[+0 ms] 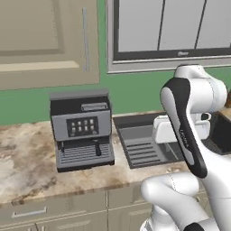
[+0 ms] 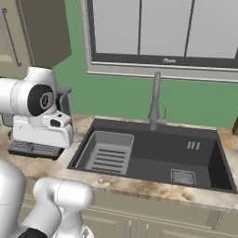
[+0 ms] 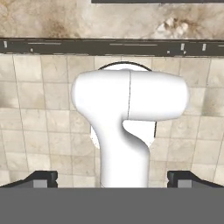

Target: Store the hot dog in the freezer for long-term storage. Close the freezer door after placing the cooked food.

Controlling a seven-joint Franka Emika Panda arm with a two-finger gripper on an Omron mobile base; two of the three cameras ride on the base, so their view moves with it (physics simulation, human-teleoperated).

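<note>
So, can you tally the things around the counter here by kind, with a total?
Coffee machine: 1
Sink: 1
Faucet: 1
Drying rack in the sink: 1
Window: 1
Total: 5

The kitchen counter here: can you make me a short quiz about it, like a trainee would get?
1. True or false: seen from the left base view, the coffee machine stands on the counter to the left of the sink.
2. What rises behind the sink basin? A) a faucet B) a kettle C) a toaster
3. Fill in: in the hand view, the claw holds nothing, and its two tips stand far apart, so it is ____.

Key: 1 true; 2 A; 3 open.
</note>
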